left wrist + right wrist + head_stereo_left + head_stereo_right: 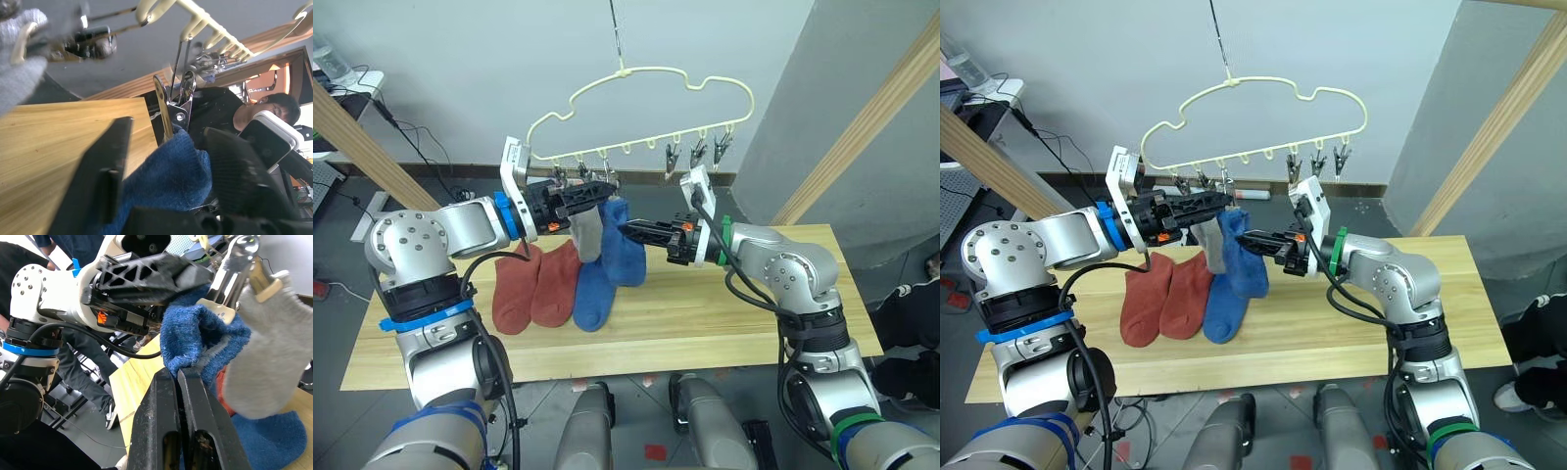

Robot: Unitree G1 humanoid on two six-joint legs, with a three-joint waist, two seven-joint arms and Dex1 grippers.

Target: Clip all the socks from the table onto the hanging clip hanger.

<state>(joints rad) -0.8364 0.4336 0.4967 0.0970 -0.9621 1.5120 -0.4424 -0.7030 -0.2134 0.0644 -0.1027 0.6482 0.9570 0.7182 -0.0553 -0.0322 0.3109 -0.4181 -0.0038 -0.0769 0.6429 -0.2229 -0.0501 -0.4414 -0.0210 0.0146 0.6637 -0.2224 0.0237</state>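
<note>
The pale yellow clip hanger [656, 70] hangs by its hook above the table [734, 313]. A light grey sock [587, 233] dangles from one of its left clips. Beside it hangs a blue sock [625, 257], its cuff up at a metal clip [172, 105]. My right gripper [177, 374] is shut on that cuff's edge. My left gripper [602, 191] is at the same clip, fingers [105, 181] apart on either side of the blue cuff. Two rust-red socks [514, 292] [555, 284] and another blue sock [591, 294] lie on the wood below.
Three free clips [697, 152] hang on the hanger's right side. Slanted wooden poles [871, 117] [362, 147] stand at both sides. A person [220, 112] in dark clothes sits beyond the table. Cables lie on the floor at the far left.
</note>
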